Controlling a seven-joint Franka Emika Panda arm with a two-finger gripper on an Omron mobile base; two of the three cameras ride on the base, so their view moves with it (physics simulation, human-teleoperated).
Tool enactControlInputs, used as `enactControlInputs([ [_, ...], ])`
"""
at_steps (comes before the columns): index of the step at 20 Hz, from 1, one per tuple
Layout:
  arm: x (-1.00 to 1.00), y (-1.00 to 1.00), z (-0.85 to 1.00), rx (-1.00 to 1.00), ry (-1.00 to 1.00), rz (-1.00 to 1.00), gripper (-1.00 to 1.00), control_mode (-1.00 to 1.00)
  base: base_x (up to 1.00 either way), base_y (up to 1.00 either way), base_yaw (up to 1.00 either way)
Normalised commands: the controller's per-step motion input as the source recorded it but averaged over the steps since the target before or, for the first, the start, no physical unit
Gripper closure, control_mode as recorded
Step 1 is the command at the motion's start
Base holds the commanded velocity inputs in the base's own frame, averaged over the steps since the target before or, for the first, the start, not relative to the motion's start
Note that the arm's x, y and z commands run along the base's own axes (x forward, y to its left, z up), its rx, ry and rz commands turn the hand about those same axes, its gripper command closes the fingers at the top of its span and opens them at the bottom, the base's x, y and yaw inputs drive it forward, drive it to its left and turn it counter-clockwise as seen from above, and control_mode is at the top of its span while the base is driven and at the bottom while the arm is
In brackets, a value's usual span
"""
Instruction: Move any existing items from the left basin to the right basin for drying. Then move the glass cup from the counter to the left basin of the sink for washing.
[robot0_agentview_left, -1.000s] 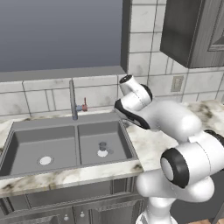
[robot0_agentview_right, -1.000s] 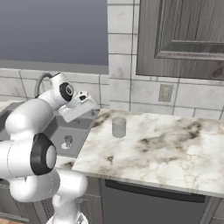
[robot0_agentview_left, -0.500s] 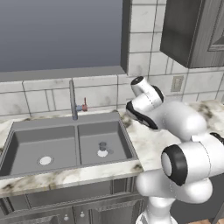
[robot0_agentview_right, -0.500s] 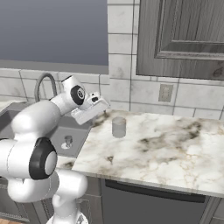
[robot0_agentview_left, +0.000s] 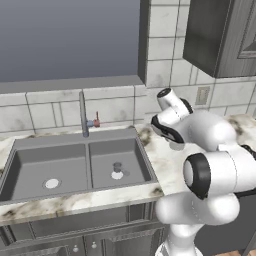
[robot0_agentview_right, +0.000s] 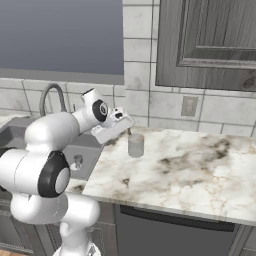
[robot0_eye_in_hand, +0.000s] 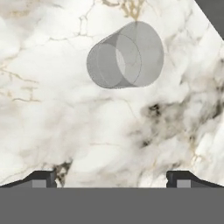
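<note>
The small dark grey piece (robot0_agentview_left: 117, 167) stands upright on the drain of the right basin (robot0_agentview_left: 131, 159). Beside it, the left basin (robot0_agentview_left: 35, 162) holds nothing but its pale drain (robot0_agentview_left: 52, 183). On the marble counter (robot0_agentview_right: 190, 167) the glass cup (robot0_agentview_right: 135, 145) stands upright, a little right of the sink's edge. My gripper (robot0_agentview_right: 127, 129) hovers just above and left of the cup, not touching it. In the hand view the cup (robot0_eye_in_hand: 124, 61) lies ahead of the gripper (robot0_eye_in_hand: 111, 179). Its fingertips (robot0_eye_in_hand: 41, 178) stand wide apart, open, with nothing between them.
A thin grey faucet (robot0_agentview_left: 83, 115) with red and blue taps (robot0_agentview_left: 94, 121) rises behind the sink's divider. A tiled wall with an outlet (robot0_agentview_right: 189, 106) backs the counter, and a dark wooden cabinet (robot0_agentview_right: 210, 42) hangs above it. Bare marble stretches right of the cup.
My arm has swung right, from above the sink's right edge to over the counter beside the glass cup. The dark piece and the cup have not moved.
</note>
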Motion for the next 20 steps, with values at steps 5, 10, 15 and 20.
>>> enactControlInputs([
  [5, 0.3, -0.05, -0.27, -0.02, 0.07, 0.0, -1.0, -1.0, 0.0, 0.0, 0.0],
  [10, 0.17, 0.0, -0.2, -0.02, 0.03, 0.01, -1.0, -1.0, 0.0, 0.0, 0.0],
  [15, 0.23, -0.05, -0.01, -0.03, 0.0, 0.0, -1.0, -1.0, 0.0, 0.0, 0.0],
  [20, 0.22, -0.03, -0.01, -0.03, 0.0, 0.0, -1.0, -1.0, 0.0, 0.0, 0.0],
])
